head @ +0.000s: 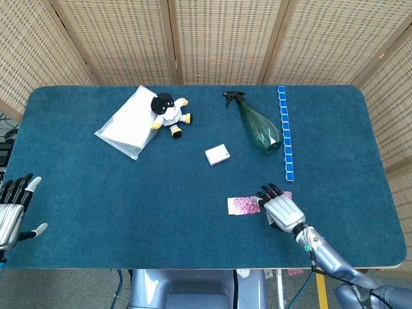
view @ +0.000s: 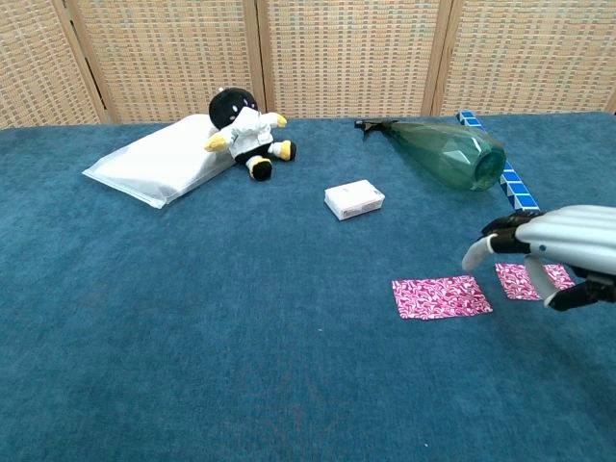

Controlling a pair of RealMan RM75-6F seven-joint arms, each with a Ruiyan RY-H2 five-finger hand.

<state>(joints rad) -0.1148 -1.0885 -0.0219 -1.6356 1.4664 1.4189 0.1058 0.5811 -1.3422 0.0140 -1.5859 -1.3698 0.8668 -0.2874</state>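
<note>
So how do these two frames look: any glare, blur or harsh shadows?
Head view: even, soft light, everything sharp, only faint shadows under the plush toy and spray bottle. Chest view: right hand slightly soft and cut off by the frame edge; mild highlights on the bottle, no strong glare.

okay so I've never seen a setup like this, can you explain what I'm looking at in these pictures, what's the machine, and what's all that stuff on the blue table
This is a two-armed robot with human-like hands, steered by a person. One picture looks down from its head, the other looks forward from its chest. The right hand hovers, fingers spread, over two pink patterned cloths: the larger cloth and the smaller cloth. It holds nothing. The left hand waits open over the table's left edge. Also on the table: a green spray bottle lying down, a blue block strip, a small white box, a plush doll and a white bag.
</note>
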